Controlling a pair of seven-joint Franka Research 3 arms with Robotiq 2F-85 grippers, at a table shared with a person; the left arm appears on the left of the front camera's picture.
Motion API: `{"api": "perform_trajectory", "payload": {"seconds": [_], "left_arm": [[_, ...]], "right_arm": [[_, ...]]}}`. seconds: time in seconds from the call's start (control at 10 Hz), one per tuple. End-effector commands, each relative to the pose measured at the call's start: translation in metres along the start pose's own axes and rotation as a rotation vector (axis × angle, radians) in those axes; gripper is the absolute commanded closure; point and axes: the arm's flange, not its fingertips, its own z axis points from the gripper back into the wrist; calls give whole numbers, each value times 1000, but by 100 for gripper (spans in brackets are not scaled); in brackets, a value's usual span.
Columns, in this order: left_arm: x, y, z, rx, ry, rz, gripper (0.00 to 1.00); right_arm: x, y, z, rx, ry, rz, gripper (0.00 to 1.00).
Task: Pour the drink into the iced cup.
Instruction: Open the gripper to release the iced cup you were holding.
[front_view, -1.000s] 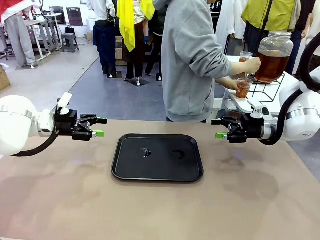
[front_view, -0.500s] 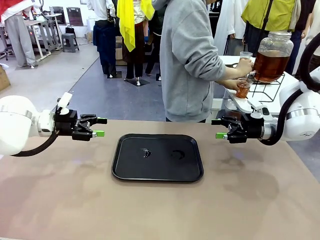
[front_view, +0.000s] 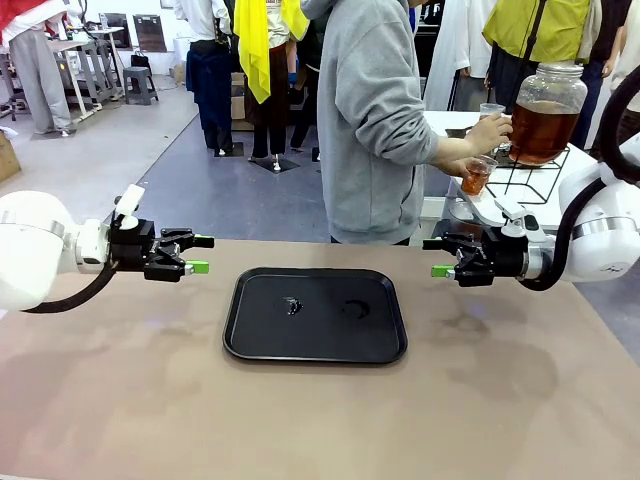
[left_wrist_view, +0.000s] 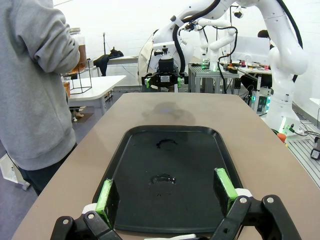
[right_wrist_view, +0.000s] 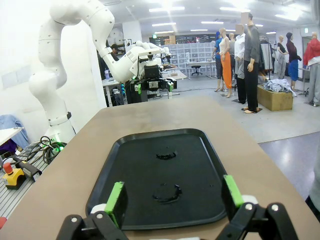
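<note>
The drink (front_view: 541, 130), an amber, tea-like liquid, fills the lower part of a large clear glass jar (front_view: 548, 108) standing upright on a black wire stand on a white side table beyond the robot's own table (front_view: 300, 420). In the front view a person in a grey hoodie holds a small clear cup (front_view: 478, 175), already part full of amber liquid, just below and beside the jar's base, one hand (front_view: 490, 132) up at the jar. Both lie behind and above the right gripper (front_view: 437, 257), far nearer to it than to the left gripper (front_view: 203, 254). Each gripper hovers with fingers spread and holding nothing, facing inward across a black tray (front_view: 315, 313), a glossy rounded rectangle with small wet marks.

In the left wrist view the green-padded fingers (left_wrist_view: 226, 183) stand wide apart over the tray's near end, the grey sleeve at the table's side.

In the right wrist view the fingers (right_wrist_view: 115, 197) are likewise spread, framing the bare tray along its length.
</note>
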Motion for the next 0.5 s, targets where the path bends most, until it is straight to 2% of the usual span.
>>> {"api": "perform_trajectory", "payload": {"seconds": [0.0,0.4], "left_arm": [[2,0,-1,-1,0,2,0],[2,0,-1,-1,0,2,0]], "right_arm": [[3,0,-1,1,2,-6,0],[3,0,-1,1,2,-6,0]]}}
